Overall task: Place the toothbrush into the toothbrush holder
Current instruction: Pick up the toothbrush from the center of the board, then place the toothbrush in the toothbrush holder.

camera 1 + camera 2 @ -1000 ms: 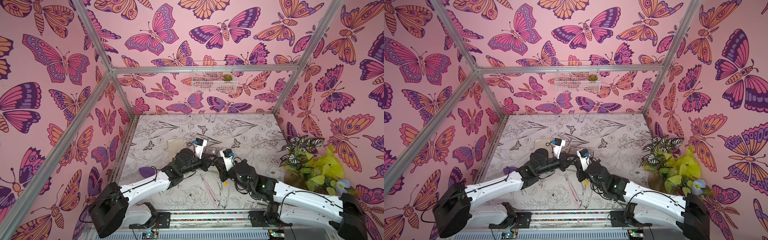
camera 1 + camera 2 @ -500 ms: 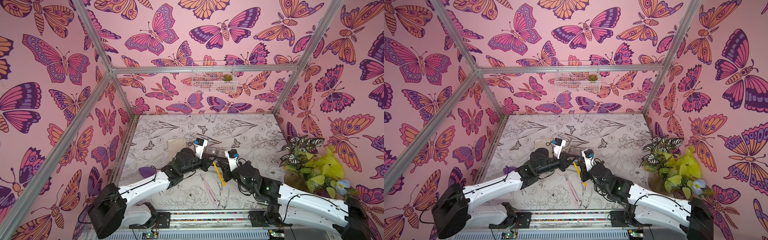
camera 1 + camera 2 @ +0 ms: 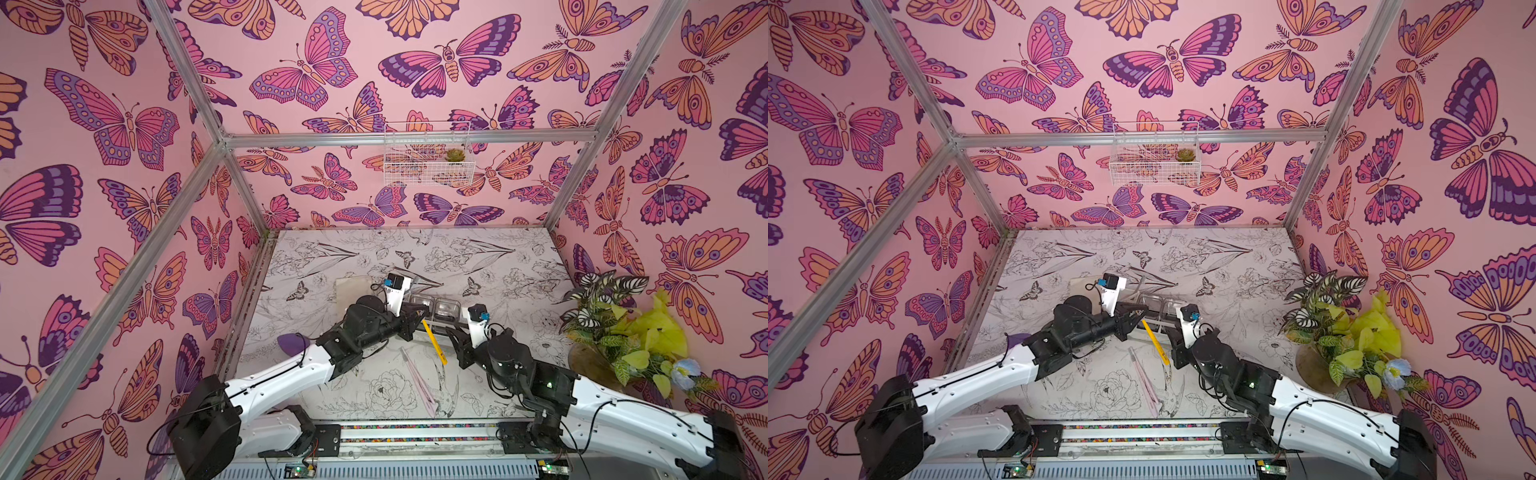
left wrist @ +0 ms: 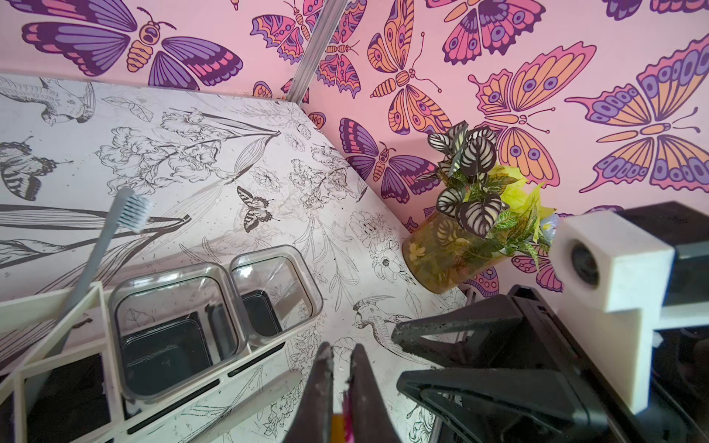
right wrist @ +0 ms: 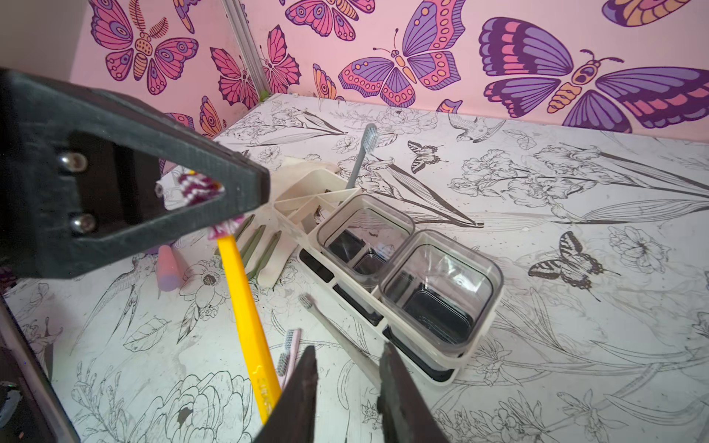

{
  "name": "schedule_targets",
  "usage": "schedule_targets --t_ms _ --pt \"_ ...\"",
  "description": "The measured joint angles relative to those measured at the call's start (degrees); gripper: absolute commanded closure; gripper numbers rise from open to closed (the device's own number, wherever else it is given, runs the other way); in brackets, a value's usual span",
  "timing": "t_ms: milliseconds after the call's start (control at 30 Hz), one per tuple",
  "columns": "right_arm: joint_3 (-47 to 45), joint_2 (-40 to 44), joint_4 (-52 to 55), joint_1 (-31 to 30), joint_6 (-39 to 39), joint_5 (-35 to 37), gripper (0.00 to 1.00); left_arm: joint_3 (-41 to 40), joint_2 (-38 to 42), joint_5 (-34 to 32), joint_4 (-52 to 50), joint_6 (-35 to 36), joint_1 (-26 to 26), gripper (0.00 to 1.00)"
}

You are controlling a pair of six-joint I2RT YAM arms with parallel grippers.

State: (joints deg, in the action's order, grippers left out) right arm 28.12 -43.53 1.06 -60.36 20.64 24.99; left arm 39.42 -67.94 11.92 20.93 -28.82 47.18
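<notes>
Toothbrush holder (image 5: pixel 307 180) on table (image 3: pixel 457 257), potted plant (image 3: pixel 611 328) to its right

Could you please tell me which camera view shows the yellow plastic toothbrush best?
The right wrist view: the yellow plastic toothbrush shows its long handle up to the bristle head clamped in the left gripper. Both top views show it small; the left wrist view shows only a sliver.

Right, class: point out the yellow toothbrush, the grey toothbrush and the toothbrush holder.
yellow toothbrush (image 5: pixel 245 307): right wrist view, mid-handle.
grey toothbrush (image 5: pixel 370 139): right wrist view, bristle head.
toothbrush holder (image 5: pixel 303 179): right wrist view, white compartment wall.
</notes>
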Motion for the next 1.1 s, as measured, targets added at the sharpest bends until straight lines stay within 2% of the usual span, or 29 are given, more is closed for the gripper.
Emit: schedule_targets --t_ms 267,467,900,1100 --pt "-0.55 7.28 7.26 0.00 1.42 6.49 0.30 3.06 2.05 -4.92 -5.49 7.06 -0.13 1.00" --pt "-0.66 12.09 12.70 0.02 0.50 7.37 0.16 6.95 4.00 -9.03 -8.04 13.42 -0.28 1.00" --pt "2.51 9.73 24.55 2.47 0.48 8.81 0.13 10.29 0.74 -20.52 -12.52 27.15 -0.28 1.00" --pt "2.93 8.81 26.40 8.57 0.20 5.92 0.13 11.72 0.59 -23.04 -12.37 30.69 -0.28 1.00"
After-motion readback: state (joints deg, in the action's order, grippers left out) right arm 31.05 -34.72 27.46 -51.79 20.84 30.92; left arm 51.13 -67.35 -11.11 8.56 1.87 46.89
